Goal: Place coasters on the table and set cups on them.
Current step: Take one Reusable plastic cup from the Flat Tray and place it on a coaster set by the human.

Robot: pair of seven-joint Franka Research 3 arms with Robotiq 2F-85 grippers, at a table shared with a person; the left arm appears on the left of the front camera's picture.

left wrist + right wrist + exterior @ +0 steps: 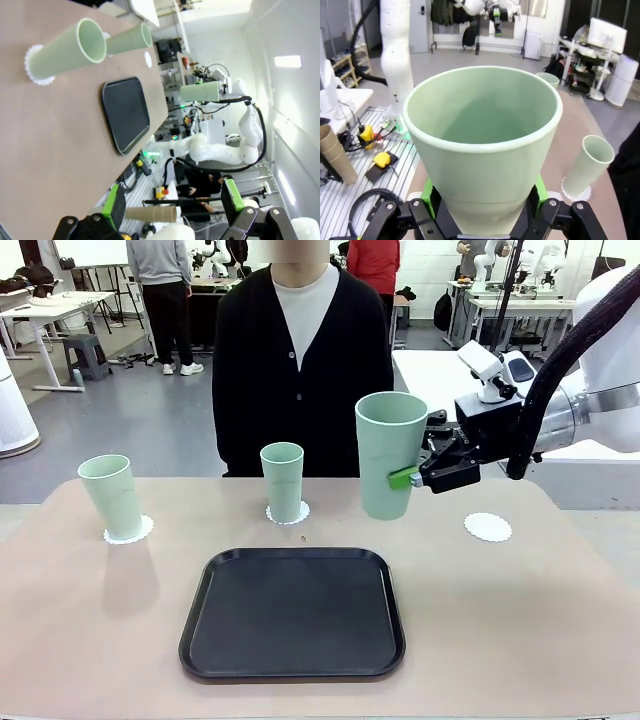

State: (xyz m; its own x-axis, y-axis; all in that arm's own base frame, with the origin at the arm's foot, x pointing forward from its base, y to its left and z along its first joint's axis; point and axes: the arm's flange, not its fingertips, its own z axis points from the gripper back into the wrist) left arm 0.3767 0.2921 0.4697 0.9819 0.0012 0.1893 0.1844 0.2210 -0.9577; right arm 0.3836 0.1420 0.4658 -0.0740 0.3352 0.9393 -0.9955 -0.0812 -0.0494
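My right gripper (421,476) is shut on a pale green cup (388,455), held upright in the air above the table (80,620), right of centre. In the right wrist view this cup (482,145) sits between the green pads (427,192). A bare white coaster (487,527) lies on the table to the right, below the gripper. A second cup (112,495) stands on a coaster (129,531) at the left. A third cup (283,480) stands on a coaster (300,512) at the back centre. My left gripper (171,200) is open and holds nothing, off the table's side.
A large black tray (292,612) lies at the front centre of the table. A person (300,370) in a dark cardigan stands at the far edge behind the middle cup. White tables stand behind at the right.
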